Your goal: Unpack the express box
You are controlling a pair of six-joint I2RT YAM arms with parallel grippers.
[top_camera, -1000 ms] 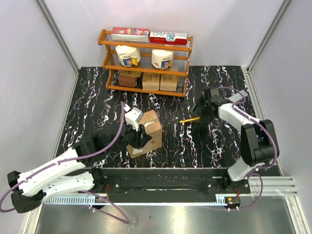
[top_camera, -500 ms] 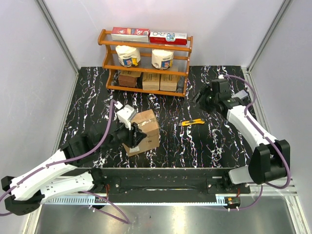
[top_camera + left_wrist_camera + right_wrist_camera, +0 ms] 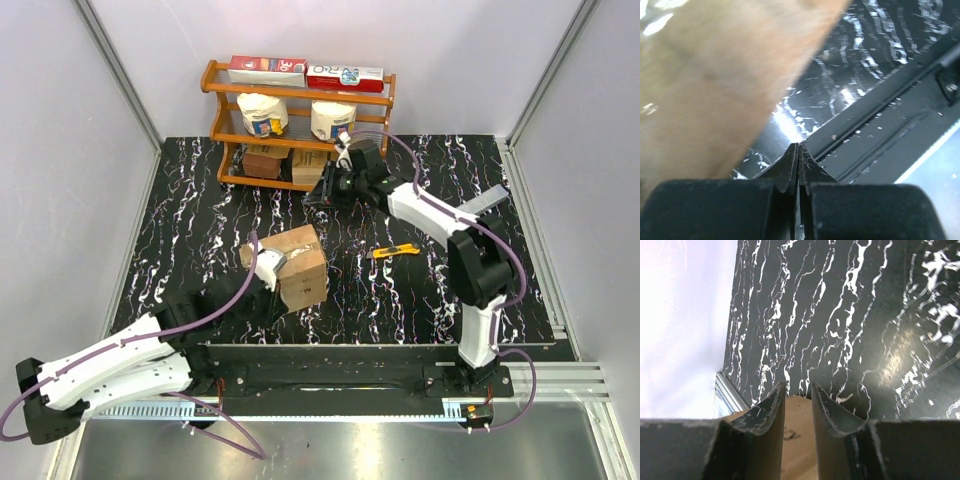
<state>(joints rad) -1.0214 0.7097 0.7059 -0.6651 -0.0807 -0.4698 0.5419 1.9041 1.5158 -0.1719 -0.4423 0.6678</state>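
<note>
1. One express box on the worktop.
2. One yellow utility knife.
3. One wooden shelf rack.
4. Two red packets, top shelf.
5. Two white tubs, middle shelf.
6. Three small brown cartons, bottom shelf.
7. Two robot arms.

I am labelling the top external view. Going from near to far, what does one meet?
Black base rail → express box → wooden rack. The yellow cutter lies level with the box, so I leave it out.

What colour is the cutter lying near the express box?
Yellow; the cutter shows best in the top external view.
</note>
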